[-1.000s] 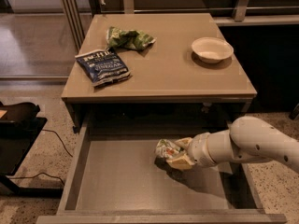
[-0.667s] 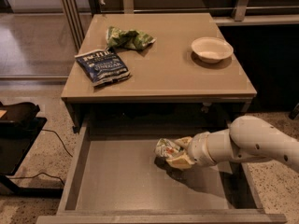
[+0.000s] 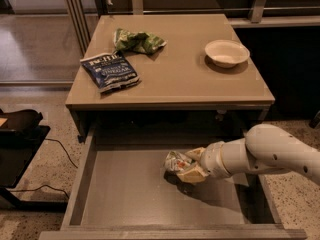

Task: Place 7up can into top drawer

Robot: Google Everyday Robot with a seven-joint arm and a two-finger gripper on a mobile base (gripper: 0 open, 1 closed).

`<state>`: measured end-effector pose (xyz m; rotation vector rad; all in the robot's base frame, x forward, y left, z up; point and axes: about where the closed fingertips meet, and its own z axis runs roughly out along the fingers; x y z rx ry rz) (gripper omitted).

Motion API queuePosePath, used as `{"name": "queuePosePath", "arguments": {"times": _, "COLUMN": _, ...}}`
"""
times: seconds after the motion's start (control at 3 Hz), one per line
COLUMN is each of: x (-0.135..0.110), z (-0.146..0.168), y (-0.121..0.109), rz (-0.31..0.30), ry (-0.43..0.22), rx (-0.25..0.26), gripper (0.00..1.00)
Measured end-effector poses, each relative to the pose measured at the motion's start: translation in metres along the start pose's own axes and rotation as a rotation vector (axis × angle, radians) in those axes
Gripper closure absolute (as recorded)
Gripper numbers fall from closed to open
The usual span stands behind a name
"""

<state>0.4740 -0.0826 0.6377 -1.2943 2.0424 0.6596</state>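
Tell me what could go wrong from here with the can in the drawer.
1. The gripper is letting go of the crumpled 7up can sideways, low over the floor of the top drawer. Whether the can touches the floor is unclear. Once released, it may roll across the bare floor to its left.
2. The robot arm reaches in across the drawer's right side, so a low withdrawal might bump that wall and jolt the can.

Dented 7up can (image 3: 174, 161) — being let go by the claw (image 3: 186, 164) — inside open top drawer (image 3: 130, 194).
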Motion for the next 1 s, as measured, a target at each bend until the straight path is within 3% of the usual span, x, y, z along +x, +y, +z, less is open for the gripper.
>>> {"name": "queuePosePath", "arguments": {"times": 0.33, "x": 0.0000, "z": 0.0000, "y": 0.0000, "rz": 0.000, "ry": 0.000, "rx": 0.000, "gripper": 0.12}}
{"name": "queuePosePath", "arguments": {"times": 0.67, "x": 0.0000, "z": 0.0000, "y": 0.0000, "rz": 0.000, "ry": 0.000, "rx": 0.000, "gripper": 0.00}}
{"name": "queuePosePath", "arguments": {"times": 1.0, "x": 0.0000, "z": 0.0001, "y": 0.0000, "rz": 0.000, "ry": 0.000, "rx": 0.000, "gripper": 0.00}}
